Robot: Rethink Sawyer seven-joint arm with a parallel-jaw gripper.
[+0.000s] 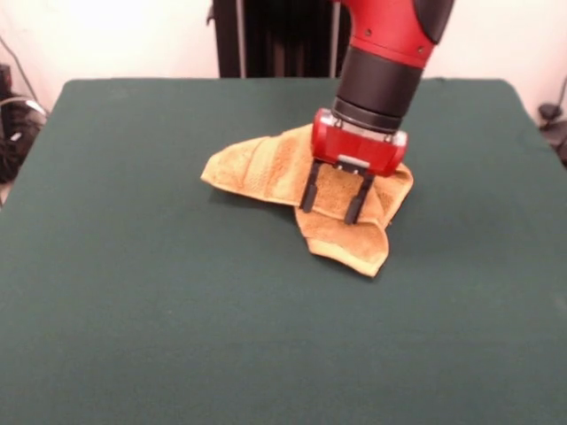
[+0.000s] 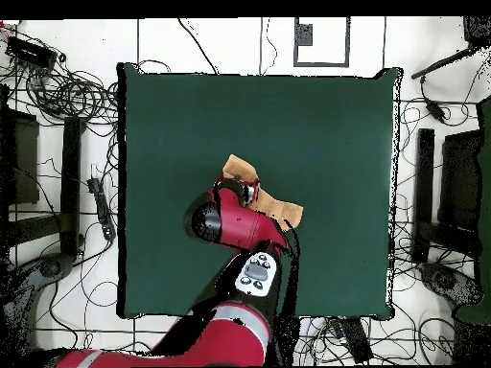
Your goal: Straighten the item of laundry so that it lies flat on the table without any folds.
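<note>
Arm leaning down over a crumpled towel near the middle of the table

The gripper is hanging right over the bunched cloth, its two black fingers spread apart, tips seeming to touch the pile but pinching nothing. The terry is looking soft, light and floppy, folded over itself; a hemmed corner at the near flap looks like the best spot to grab

Red and black arm reaching down, fingers spread apart, pointing downward
</note>
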